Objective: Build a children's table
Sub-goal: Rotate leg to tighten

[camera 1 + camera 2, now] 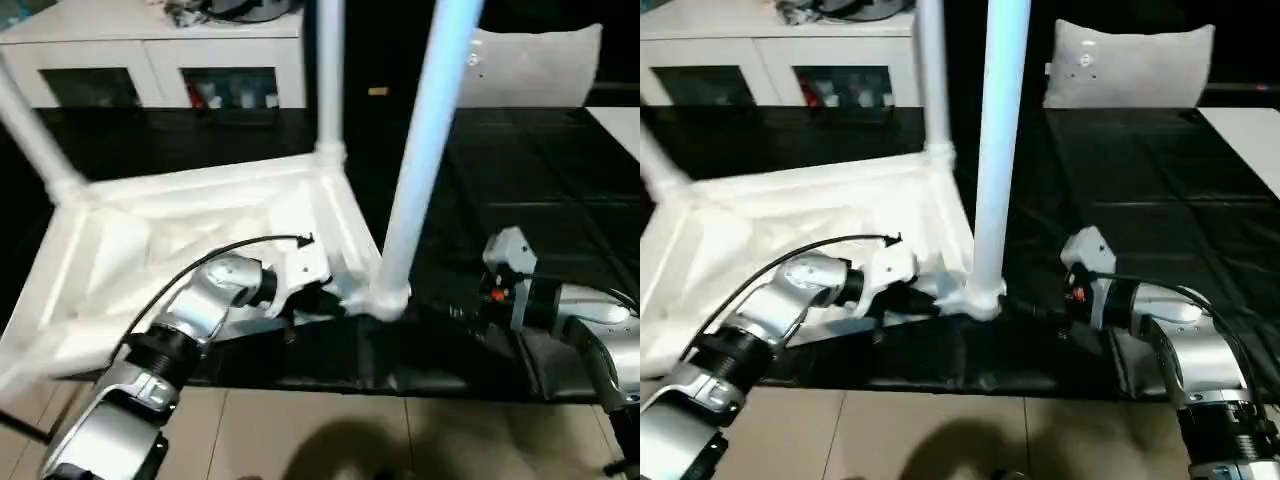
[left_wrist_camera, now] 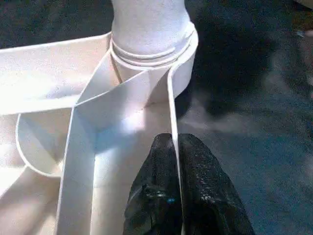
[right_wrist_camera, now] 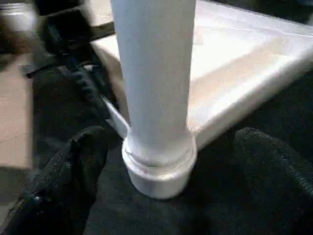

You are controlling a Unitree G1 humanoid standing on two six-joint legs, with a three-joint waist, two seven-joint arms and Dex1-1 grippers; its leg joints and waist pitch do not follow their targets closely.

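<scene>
The children's table lies upside down on the black-covered counter, its ribbed underside facing up and its near edge close to the counter's front edge. At the far left corner one white leg slants up and away out of the left edge of the head view; a second leg stands upright at the far corner. The left arm reaches in from the lower left, and the left pincer is closed on the thin rim wall of the table's near side, one black finger on each face of it, just beside the near right corner socket. A third leg, long and tapered, rises from that socket. To the right of this leg the right pincer is wide open, its two black fingers standing either side of the leg's base without touching it, low over the counter's cover. Behind the counter stand a white cabinet on the left and a grey cushion further right.
</scene>
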